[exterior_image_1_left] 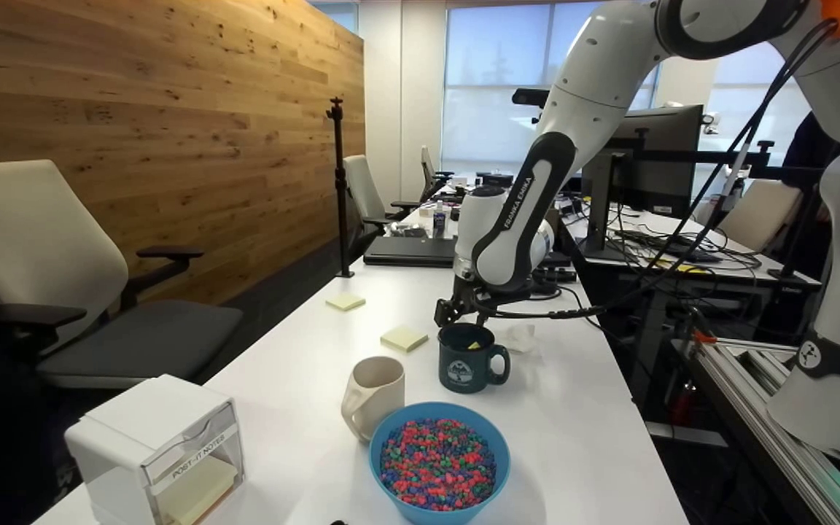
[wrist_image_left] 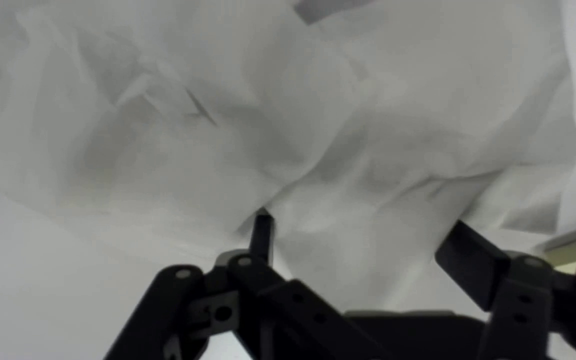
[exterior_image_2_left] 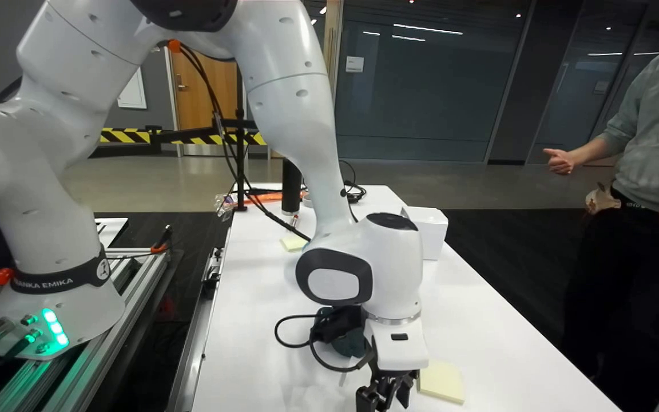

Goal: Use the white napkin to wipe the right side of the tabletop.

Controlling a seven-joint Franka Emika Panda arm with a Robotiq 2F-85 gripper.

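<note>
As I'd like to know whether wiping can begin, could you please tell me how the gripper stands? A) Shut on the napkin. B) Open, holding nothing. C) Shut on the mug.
B: in the wrist view, the gripper has its fingers well apart, and the napkin shows through the gap, unpinched.

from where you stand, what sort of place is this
Most likely an office used for robotics work: in an exterior view, an office chair and a computer monitor suggest desk work, while the Franka Emika arm hints at robotics.
</note>
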